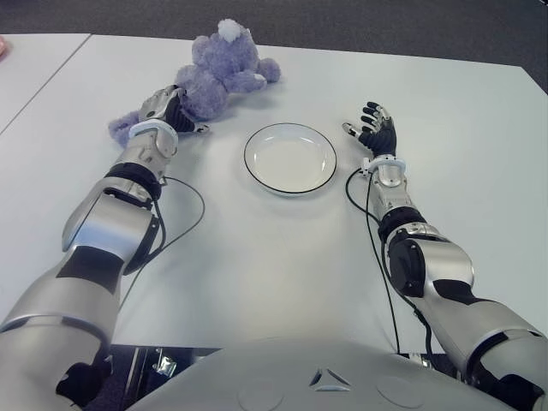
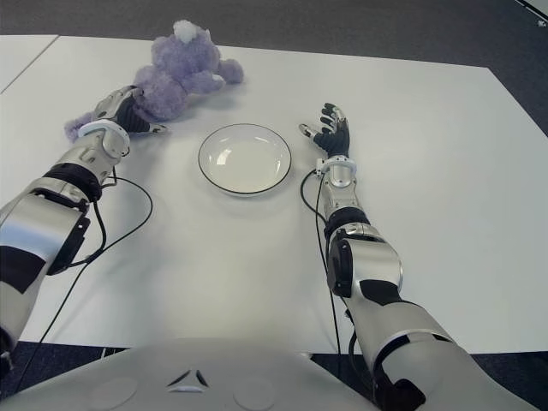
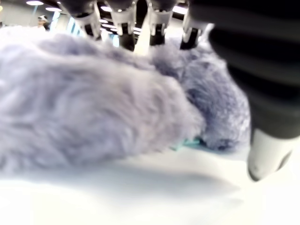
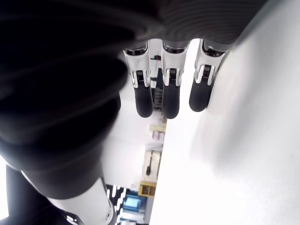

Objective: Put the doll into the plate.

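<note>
A purple plush doll (image 1: 224,73) lies on its side at the far left of the white table (image 1: 282,257). My left hand (image 1: 171,110) reaches over the doll's lower body. In the left wrist view its fingers (image 3: 124,18) arch over the fur (image 3: 93,117), while the thumb (image 3: 267,154) stands apart from it, tip just above the table. The hand has not closed on the doll. A white plate (image 1: 290,158) with a dark rim sits empty at the table's middle. My right hand (image 1: 374,127) shows just right of the plate, fingers (image 4: 171,93) spread, holding nothing.
Black cables (image 1: 193,214) run along both forearms over the table. A second white table (image 1: 34,68) adjoins on the left, with a seam between them. Dark floor lies beyond the far edge.
</note>
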Robot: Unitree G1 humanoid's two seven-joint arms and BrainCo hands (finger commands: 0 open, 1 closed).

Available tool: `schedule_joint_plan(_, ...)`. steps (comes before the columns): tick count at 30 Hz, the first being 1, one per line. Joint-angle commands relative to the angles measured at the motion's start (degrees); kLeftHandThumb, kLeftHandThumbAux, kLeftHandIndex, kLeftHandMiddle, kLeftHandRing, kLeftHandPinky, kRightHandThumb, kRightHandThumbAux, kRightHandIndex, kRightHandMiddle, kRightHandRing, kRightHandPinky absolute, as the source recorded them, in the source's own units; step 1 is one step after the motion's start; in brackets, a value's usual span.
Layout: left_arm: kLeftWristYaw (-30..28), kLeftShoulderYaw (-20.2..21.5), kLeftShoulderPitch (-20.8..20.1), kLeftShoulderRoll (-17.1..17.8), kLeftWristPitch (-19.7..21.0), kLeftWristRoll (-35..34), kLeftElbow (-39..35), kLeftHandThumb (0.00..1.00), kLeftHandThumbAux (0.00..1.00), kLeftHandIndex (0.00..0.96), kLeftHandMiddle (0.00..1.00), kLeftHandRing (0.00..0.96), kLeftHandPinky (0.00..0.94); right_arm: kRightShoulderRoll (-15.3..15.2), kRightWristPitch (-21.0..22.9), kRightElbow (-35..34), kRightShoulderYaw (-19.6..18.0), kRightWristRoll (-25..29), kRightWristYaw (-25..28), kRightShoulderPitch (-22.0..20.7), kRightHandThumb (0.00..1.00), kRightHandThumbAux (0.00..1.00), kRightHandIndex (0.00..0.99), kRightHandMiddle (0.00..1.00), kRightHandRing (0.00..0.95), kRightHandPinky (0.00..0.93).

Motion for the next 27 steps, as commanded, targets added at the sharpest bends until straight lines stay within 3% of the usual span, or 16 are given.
schedule_joint_plan(1,-7.7,-2.7,4.2,-5.1,3.5,2.3,3.1,0.000,0.582,0.249,0.000,0.000,0.000,2.3,5.4,7.8,0.3,-0.1,0.5,12.2,0.222,0.897,0.168,0.192,0.175,0.170)
schedule_joint_plan(5,-9.3,-3.6,3.8,-6.0,4.8,2.7,2.9,0.000,0.554,0.252,0.000,0.000,0.000,2.2,5.3,7.8,0.5,-0.3,0.4,12.2,0.244,0.899,0.172,0.199,0.179,0.170)
schedule_joint_plan(11,-10.8,-4.9,4.5,-4.8,7.4,3.5,3.4,0.000,0.502,0.192,0.000,0.000,0.000,2.2,5.1,7.8,0.2,0.1,0.5,12.2,0.290,0.897,0.181,0.200,0.179,0.184)
schedule_joint_plan(21,-13.5,-6.7,4.6,-4.4,15.1,5.0,3.8,0.000,0.411,0.073,0.000,0.000,0.036,2.3,4.3,7.7,0.2,0.1,0.2,12.2,0.278,0.896,0.174,0.196,0.180,0.182)
schedule_joint_plan(23,-12.8,-6.8,5.4,-4.9,17.0,5.1,3.9,0.000,0.394,0.110,0.000,0.035,0.179,2.4,4.1,7.7,0.0,0.3,0.3,12.2,0.272,0.898,0.173,0.194,0.182,0.189)
schedule_joint_plan(27,-10.6,-6.7,5.9,-5.2,19.0,5.3,3.8,0.000,0.421,0.202,0.000,0.106,0.309,2.4,4.0,7.7,-0.4,0.7,0.5,12.2,0.264,0.904,0.176,0.194,0.192,0.216)
